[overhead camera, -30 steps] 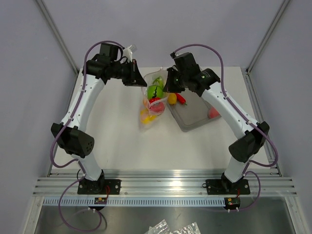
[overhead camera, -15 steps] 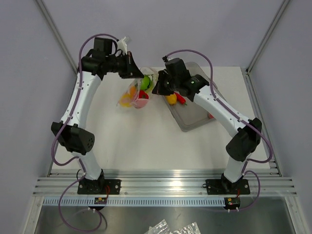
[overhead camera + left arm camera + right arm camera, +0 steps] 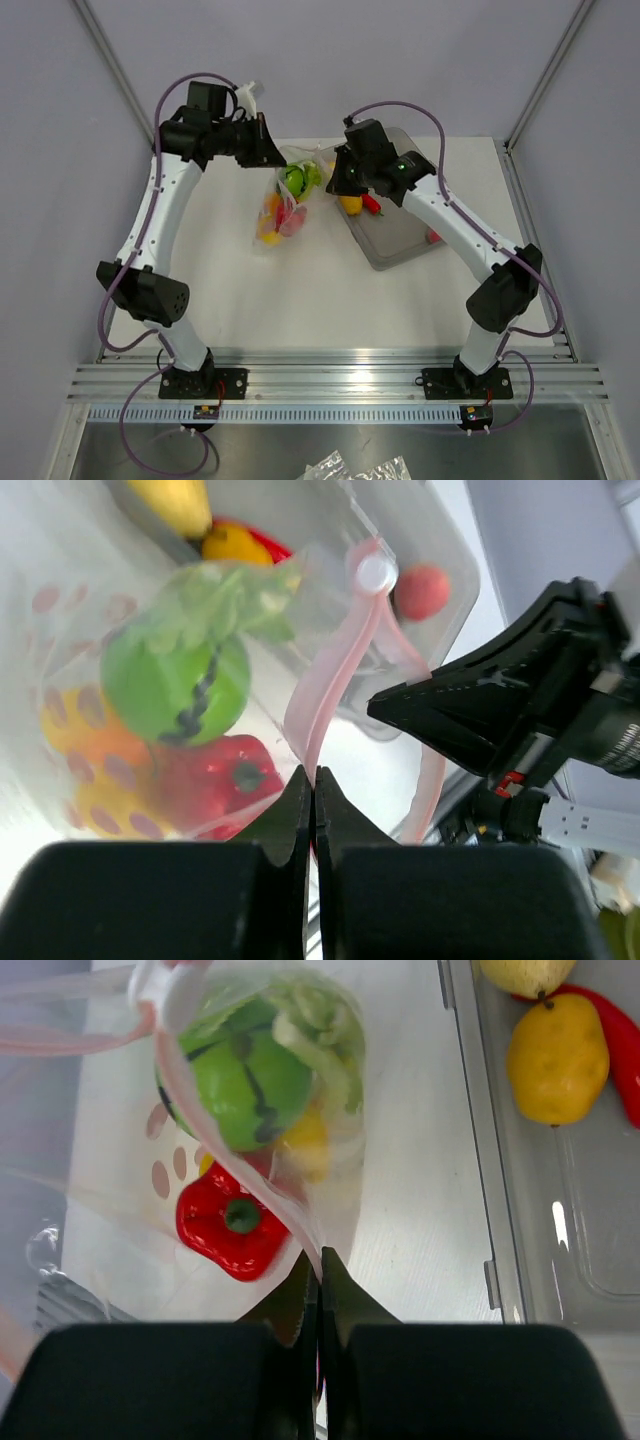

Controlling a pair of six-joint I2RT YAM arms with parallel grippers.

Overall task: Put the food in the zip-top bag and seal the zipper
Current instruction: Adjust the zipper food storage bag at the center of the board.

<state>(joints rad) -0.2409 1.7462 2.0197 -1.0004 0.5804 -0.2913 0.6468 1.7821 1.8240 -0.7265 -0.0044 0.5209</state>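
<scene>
The clear zip-top bag [image 3: 283, 198] hangs between my two grippers above the table. Inside it are a green fruit [image 3: 175, 685], a red pepper [image 3: 228, 778] and yellow-orange pieces [image 3: 75, 730]. My left gripper [image 3: 313, 772] is shut on the pink zipper [image 3: 335, 675] at one end of the bag's mouth. My right gripper [image 3: 318, 1258] is shut on the bag's edge at the other end, above the red pepper [image 3: 230, 1225] and green fruit [image 3: 250, 1080]. From above, the left gripper [image 3: 280, 158] and right gripper [image 3: 334, 184] flank the bag.
A grey translucent tray [image 3: 400, 245] lies right of the bag, holding a yellow pear [image 3: 557, 1058], a red chili [image 3: 622, 1050] and a pink ball [image 3: 420, 590]. Metal rails [image 3: 330, 375] run along the near edge.
Both grippers have carried the bag left and away from the tray; it swung far left, then settled back a little to the right.
</scene>
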